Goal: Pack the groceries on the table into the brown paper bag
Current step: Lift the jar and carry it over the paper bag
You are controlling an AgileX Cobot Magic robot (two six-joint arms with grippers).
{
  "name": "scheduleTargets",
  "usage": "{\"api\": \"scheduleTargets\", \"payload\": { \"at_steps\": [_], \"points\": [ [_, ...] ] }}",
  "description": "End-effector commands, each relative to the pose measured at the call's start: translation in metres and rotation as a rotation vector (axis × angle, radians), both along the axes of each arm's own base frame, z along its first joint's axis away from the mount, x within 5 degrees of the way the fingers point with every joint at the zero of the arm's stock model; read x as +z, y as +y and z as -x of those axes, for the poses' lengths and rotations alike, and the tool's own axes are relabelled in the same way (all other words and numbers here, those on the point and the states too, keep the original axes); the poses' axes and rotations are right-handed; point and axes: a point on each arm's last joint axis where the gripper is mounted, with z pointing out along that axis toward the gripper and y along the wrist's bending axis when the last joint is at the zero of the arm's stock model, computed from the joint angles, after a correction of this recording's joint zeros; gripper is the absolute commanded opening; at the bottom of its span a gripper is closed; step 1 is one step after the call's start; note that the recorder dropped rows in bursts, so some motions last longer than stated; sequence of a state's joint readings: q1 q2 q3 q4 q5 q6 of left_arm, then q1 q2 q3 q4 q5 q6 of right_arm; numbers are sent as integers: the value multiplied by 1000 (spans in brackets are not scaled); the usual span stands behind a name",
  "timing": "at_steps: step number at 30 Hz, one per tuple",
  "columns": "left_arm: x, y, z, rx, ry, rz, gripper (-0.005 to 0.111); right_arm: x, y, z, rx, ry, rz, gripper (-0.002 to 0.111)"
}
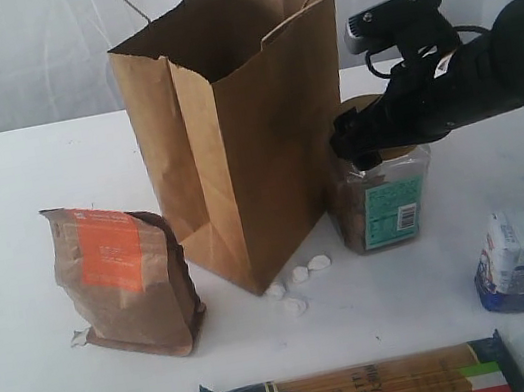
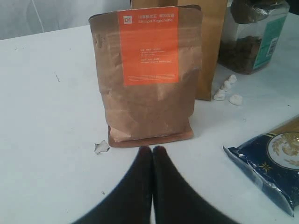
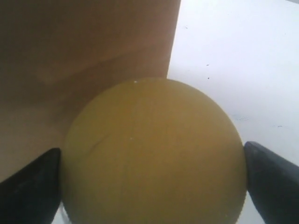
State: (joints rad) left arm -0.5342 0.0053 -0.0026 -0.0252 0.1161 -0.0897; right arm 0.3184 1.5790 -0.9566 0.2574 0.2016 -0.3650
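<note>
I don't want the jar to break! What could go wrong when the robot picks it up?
The right gripper stands open around just the top of the gold-lidded clear jar, so it might slip when lifted. The jar sits close beside the brown paper bag, so swinging it up could bump and tip the bag.

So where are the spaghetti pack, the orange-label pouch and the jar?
spaghetti pack [image 1: 363,391], exterior view, middle of its front.
kraft pouch [image 2: 148,70], left wrist view, orange label.
jar [image 3: 154,154], right wrist view, gold lid.
</note>
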Motion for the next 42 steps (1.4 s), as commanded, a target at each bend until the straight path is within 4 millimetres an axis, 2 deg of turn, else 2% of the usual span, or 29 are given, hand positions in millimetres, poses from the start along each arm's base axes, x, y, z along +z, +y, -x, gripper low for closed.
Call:
{"api": "scheduleTargets", "payload": {
  "at_steps": [1,2,8,9,11,14,15,20,24,26,30,37,42],
  "points": [
    [-1,0,0,4,1,5,0,4,-1,7,19,40,8,6],
    [-1,0,0,4,1,5,0,9,-1,9,18,30,3,1],
    [-1,0,0,4,1,5,0,59,-15,30,-6,-114,-48,0],
    [-1,0,0,4,1,5,0,80,-24,41,-20,-182,-63,0],
    [-1,0,0,4,1,5,0,107,-36,55,-48,-271,-83,0],
    [-1,0,0,4,1,5,0,142,-49,68,-82,-390,-107,0],
    [-1,0,0,4,1,5,0,160,-51,71,-86,-446,-120,0],
    [-1,0,0,4,1,5,0,210,-55,72,-132,-714,-195,0],
    [-1,0,0,4,1,5,0,241,-58,71,-179,-932,-267,0],
    [-1,0,0,4,1,5,0,247,-51,64,-169,-989,-288,0],
    [-1,0,0,4,1,5,0,246,-37,55,-131,-978,-304,0],
    [-1,0,0,4,1,5,0,251,5,55,41,-1095,-243,0],
    [-1,0,0,4,1,5,0,245,33,42,132,-1103,-203,0]
  ]
}}
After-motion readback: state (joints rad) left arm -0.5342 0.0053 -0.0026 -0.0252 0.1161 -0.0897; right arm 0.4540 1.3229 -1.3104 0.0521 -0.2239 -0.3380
